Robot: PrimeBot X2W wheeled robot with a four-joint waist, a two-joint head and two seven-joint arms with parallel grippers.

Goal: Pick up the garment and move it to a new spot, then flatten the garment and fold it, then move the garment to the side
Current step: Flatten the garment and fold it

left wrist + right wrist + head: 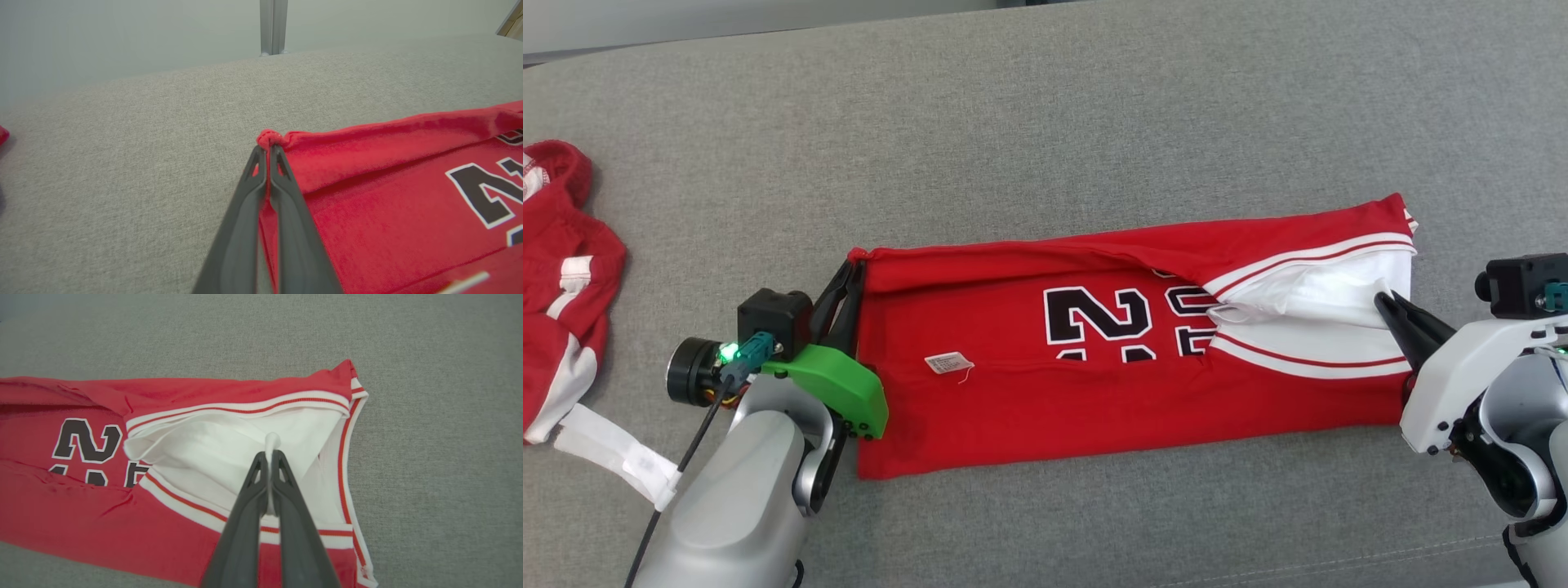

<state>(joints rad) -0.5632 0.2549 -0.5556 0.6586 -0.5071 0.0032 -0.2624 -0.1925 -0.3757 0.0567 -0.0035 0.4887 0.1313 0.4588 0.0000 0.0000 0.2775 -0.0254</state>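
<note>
The garment [1094, 392] is a red jersey with black numbers, white trim and a white inner layer. It lies folded lengthwise across the grey cushion. My left gripper [849, 273] is shut on the garment's red far-left corner; in the left wrist view that corner [269, 139] bunches just past my left gripper [268, 153]. At the other end my right gripper [1387, 300] is shut on a pinch of the white inner fabric [271, 439], which pokes up from my right gripper [269, 457].
A second red and white garment [560, 294] lies crumpled at the cushion's left edge. The grey cushion [1045, 122] stretches bare behind the jersey. A metal post [273, 26] stands beyond the cushion's far edge.
</note>
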